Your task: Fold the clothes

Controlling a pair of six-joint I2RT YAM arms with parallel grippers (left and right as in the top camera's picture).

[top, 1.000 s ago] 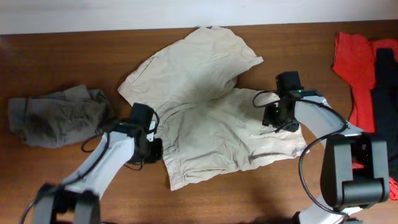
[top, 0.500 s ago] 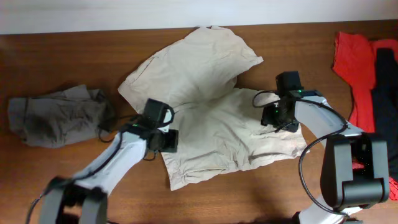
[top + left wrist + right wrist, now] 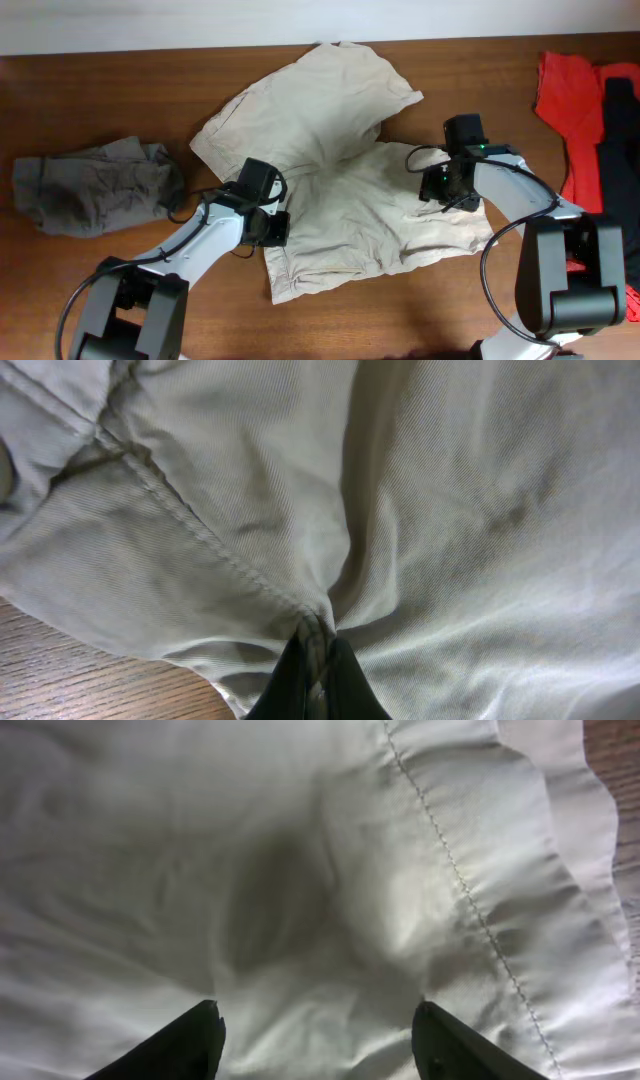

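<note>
Because the beige shorts (image 3: 340, 190) lie crumpled at the middle of the table (image 3: 100, 90), with one leg thrown toward 12 o'clock and lapping over the other, they probably need spreading before any fold will hold. At their 8 o'clock edge, by the waistband end, the left gripper (image 3: 268, 225) is down on the cloth; its wrist view shows the left gripper (image 3: 318, 675) pinched together on a small ridge of fabric where a stitched seam runs in, a grip seemingly chosen so that edge can be drawn out or lifted over. At the 3 o'clock side the right gripper (image 3: 445, 190) sits over the other leg, and from its own camera the right gripper (image 3: 318, 1040) has its fingers (image 3: 190, 1045) spread apart with nothing between them, just above the cloth near the hem stitching, likely poised to take a matching hold. Farther out, a grey garment (image 3: 95, 185) is bunched at 9 o'clock, while a red garment (image 3: 570, 95) and a black piece (image 3: 620, 130) wait at 2 to 3 o'clock, well apart from the work.
</note>
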